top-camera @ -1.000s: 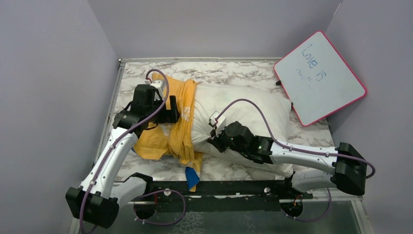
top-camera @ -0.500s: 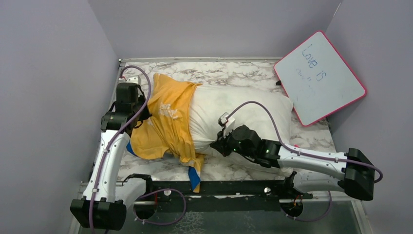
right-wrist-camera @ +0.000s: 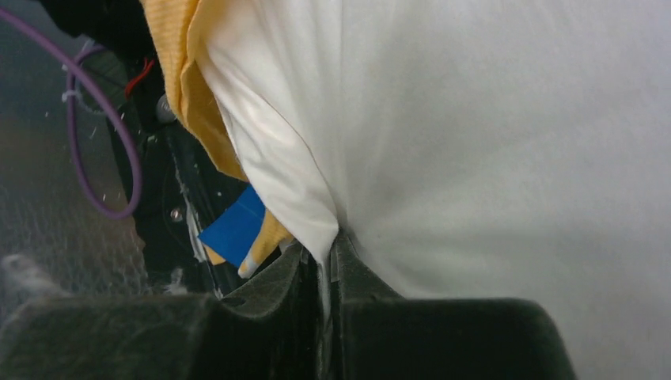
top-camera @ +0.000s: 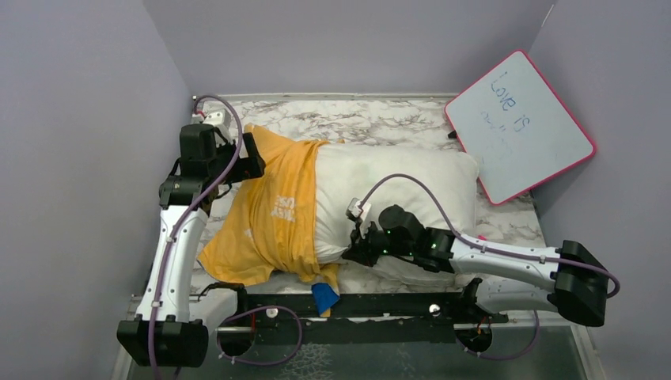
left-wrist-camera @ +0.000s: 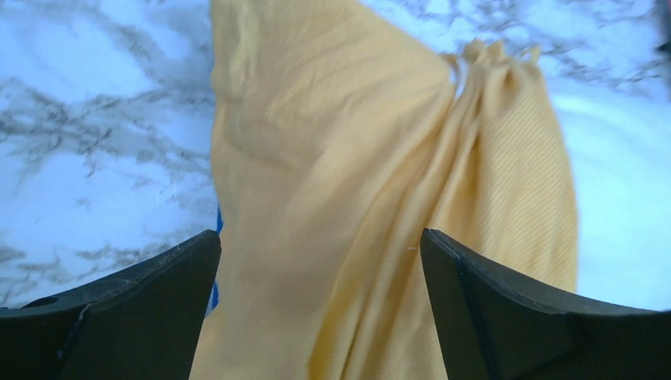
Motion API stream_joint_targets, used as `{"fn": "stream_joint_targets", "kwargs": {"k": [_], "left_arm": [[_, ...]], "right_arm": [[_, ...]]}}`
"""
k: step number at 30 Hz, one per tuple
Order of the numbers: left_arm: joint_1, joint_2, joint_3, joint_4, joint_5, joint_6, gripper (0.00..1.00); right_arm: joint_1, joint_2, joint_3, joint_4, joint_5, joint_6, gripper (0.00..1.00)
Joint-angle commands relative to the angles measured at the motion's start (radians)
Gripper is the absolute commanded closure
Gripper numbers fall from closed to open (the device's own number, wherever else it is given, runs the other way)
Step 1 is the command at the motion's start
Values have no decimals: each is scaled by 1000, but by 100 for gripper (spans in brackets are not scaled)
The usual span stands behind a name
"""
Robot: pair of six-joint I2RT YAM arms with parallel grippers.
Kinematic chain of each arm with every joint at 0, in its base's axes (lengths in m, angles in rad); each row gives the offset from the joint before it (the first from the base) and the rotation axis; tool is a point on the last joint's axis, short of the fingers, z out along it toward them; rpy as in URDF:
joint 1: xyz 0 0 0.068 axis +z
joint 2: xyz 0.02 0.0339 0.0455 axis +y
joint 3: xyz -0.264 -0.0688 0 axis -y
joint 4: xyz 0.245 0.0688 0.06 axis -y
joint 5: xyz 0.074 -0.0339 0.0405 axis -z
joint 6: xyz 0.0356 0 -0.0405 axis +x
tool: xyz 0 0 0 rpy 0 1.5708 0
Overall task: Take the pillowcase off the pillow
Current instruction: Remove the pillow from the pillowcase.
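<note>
The pillow lies across the marble table, long side running left to right. Its middle and right portions are bare white. The pillowcase covers the left end only, orange-yellow face up with white lettering showing, its mouth gathered in a ridge across the pillow. A blue corner of it hangs at the near table edge.

Left gripper: positioned at the far left corner of the pillowcase, close to the left wall. The wrist view shows both fingers set well apart, with orange-yellow cloth running between them. No clamping on the cloth is visible, and the jaws stand wide.

Right gripper: at the near edge of the pillow, just right of the pillowcase's mouth. The jaws are pressed together on a pinched fold of the pillow's white cover, which rises from between the fingertips. Orange-yellow cloth and the blue corner sit just left of the grip, outside it.

A pink-edged whiteboard leans at the far right corner, beside the pillow's right end
</note>
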Motion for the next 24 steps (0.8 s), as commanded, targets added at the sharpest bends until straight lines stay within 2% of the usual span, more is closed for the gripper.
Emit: {"fn": "stream_joint_targets", "kwargs": {"k": [1, 3, 6, 9, 12, 14, 16, 18, 19, 21, 22, 24], "left_arm": [[6, 120, 84, 194, 210, -53, 1], [5, 212, 92, 235, 309, -58, 1], [5, 333, 78, 282, 376, -63, 1], [1, 400, 39, 291, 399, -48, 4], [-3, 381, -53, 324, 399, -47, 30], [-4, 328, -129, 359, 399, -56, 46], [-4, 259, -204, 399, 405, -73, 62], [-6, 182, -271, 446, 424, -94, 83], [-6, 141, -300, 463, 429, -105, 92], [-6, 61, -342, 494, 432, -126, 100], [-6, 21, -355, 500, 432, -131, 100], [-7, -54, -367, 504, 433, -133, 100]], "right_arm": [[5, 68, -42, -128, -236, -33, 86], [5, 61, -24, -153, -242, -38, 82], [5, 21, 23, -213, -246, -58, 74], [5, -36, 77, -257, -251, -72, 53], [6, -101, 142, -264, -214, -66, 37], [5, -128, 242, -302, -136, -64, 29], [5, -127, 363, -347, -23, -74, 23], [4, -100, 475, -371, 133, -92, 13], [3, -70, 531, -378, 276, -103, 11], [-25, 18, 666, -415, 452, -112, 6], [-68, 76, 733, -449, 471, -113, 6], [-187, 203, 868, -540, 401, -71, 6]]}}
